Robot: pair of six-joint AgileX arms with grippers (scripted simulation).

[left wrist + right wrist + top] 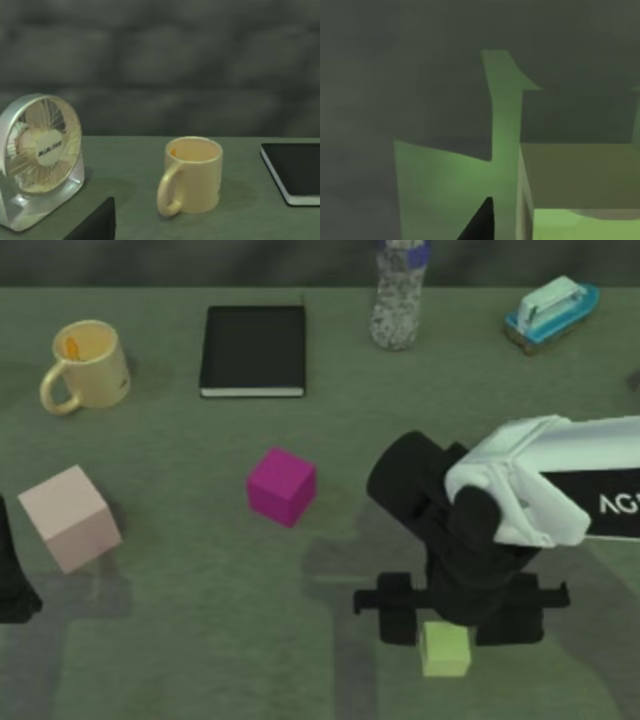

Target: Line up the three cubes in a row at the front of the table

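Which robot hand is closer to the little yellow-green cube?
The right hand: it sits right over the small pale yellow-green cube at the table's front. The left hand is parked far away at the left edge.

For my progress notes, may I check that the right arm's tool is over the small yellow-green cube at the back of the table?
Not quite: the top view shows the right tool over the small yellow-green cube at the front of the table, not the back.

Top view: overhead, whole table [200, 440]. Left wrist: low, level, facing mug [192, 175], shared with top. Right wrist: close on yellow-green cube [580, 190].
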